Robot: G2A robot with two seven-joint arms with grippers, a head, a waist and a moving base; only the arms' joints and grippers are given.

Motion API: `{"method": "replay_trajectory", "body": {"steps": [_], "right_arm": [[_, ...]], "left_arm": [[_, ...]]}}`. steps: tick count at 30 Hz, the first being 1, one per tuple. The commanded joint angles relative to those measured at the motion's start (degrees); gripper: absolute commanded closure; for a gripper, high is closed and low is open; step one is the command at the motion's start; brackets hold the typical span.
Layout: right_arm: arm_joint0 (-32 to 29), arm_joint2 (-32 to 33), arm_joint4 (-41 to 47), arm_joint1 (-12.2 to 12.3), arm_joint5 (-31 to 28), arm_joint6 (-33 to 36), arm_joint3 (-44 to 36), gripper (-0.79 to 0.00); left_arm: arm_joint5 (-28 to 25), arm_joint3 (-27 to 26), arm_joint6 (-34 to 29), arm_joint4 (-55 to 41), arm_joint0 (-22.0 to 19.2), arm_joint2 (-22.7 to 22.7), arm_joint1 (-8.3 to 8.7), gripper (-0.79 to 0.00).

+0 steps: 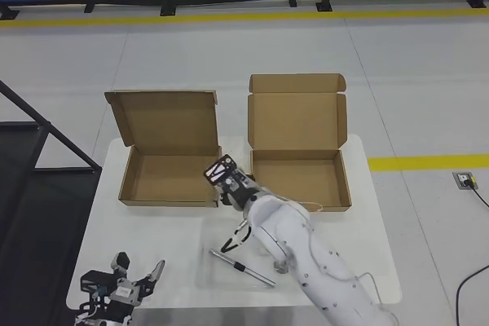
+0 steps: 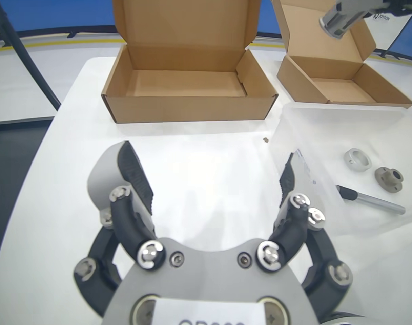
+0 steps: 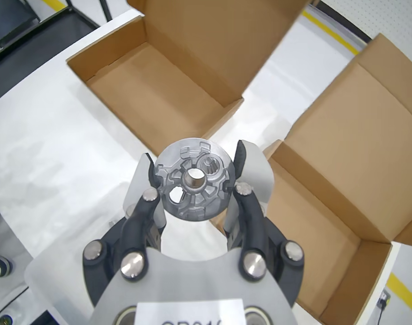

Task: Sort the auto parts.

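Note:
My right gripper (image 3: 194,157) is shut on a round grey metal disc (image 3: 194,179) with a centre hole and cut-outs. It hangs above the gap between two open cardboard boxes, the left box (image 1: 167,175) and the right box (image 1: 301,181). Both boxes look bare inside. From the top, this gripper (image 1: 222,173) sits by the left box's right wall. My left gripper (image 2: 209,157) stands open and holds nothing, low over the table's near left corner (image 1: 134,279). A metal ring (image 2: 357,159), a flanged bushing (image 2: 389,178) and a steel rod (image 2: 372,199) lie on clear plastic.
The clear plastic sheet or tray (image 2: 341,130) lies on the white table (image 1: 147,244) in front of the right box. The rod (image 1: 243,267) lies beside my right arm. Both box lids stand upright at the back. A black frame stands left of the table.

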Motion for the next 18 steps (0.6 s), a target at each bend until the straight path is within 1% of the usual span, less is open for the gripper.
{"method": "replay_trajectory", "body": {"steps": [1,2,6,18], "right_arm": [[0.44,1.04,-0.37,-0.13,2.67,0.12,1.12,0.000],[0.77,1.59,-0.82,-0.20,4.19,0.32,1.88,0.000],[2.46,3.41,0.63,-0.53,5.62,0.14,5.54,0.000],[8.65,7.72,5.28,-1.34,6.40,-3.07,21.19,0.000]], "left_arm": [[-0.35,0.00,-0.04,0.13,0.10,0.04,-0.01,-0.785],[-0.42,0.01,-0.08,0.18,0.12,0.04,-0.02,-0.785],[-0.84,-0.13,0.01,0.46,0.36,0.09,-0.04,-0.785],[-0.39,-0.36,0.06,0.57,0.74,0.11,-0.22,-0.785]]}}
